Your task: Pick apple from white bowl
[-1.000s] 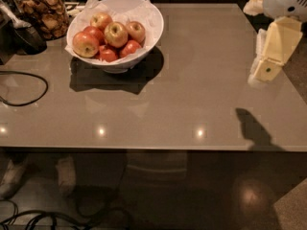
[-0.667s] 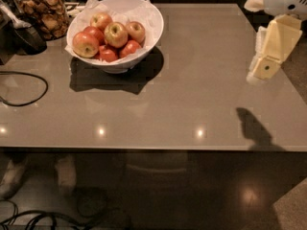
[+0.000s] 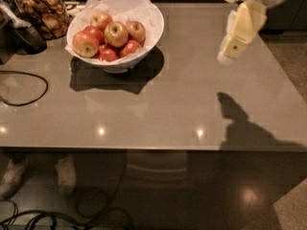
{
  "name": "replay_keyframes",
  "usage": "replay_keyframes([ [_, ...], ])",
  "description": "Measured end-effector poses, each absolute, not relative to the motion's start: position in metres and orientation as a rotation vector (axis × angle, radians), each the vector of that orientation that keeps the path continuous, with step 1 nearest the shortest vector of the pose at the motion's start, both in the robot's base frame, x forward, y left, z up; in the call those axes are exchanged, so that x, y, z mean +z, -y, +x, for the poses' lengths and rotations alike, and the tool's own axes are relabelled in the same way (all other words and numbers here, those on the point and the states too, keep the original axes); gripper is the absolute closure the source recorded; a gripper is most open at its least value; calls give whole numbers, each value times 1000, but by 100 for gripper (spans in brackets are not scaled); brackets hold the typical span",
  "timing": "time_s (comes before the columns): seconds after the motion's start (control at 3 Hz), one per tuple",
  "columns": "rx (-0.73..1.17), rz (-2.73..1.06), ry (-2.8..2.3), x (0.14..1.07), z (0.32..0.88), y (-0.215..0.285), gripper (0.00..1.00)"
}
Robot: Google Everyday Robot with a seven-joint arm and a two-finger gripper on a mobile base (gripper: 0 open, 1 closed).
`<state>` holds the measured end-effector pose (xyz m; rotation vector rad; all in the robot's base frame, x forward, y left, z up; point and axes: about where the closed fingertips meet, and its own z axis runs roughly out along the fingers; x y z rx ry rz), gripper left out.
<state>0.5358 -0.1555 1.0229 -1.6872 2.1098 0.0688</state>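
The white bowl, lined with crumpled white paper, stands at the back left of the grey table. It holds several apples. The large golden-yellow apple with red blush lies on top in the middle, with smaller red apples around it. My gripper, cream-coloured, hangs above the table's back right. It is well to the right of the bowl, apart from it and holding nothing that I can see. Its shadow falls on the table below it.
A glass jar of brown snacks stands left of the bowl, with a dark scoop-like object in front of it. A black cable loops over the table's left side. The table's front edge runs across the view, with cables on the floor below.
My gripper has moved left, closer to the bowl, and its shadow on the table has shifted left with it. The bowl and apples have not moved.
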Motion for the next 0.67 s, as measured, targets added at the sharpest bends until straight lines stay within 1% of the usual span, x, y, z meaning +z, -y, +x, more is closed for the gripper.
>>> replay_keyframes([
  [0.67,50,-1668,-2052,1038,549,144,0],
])
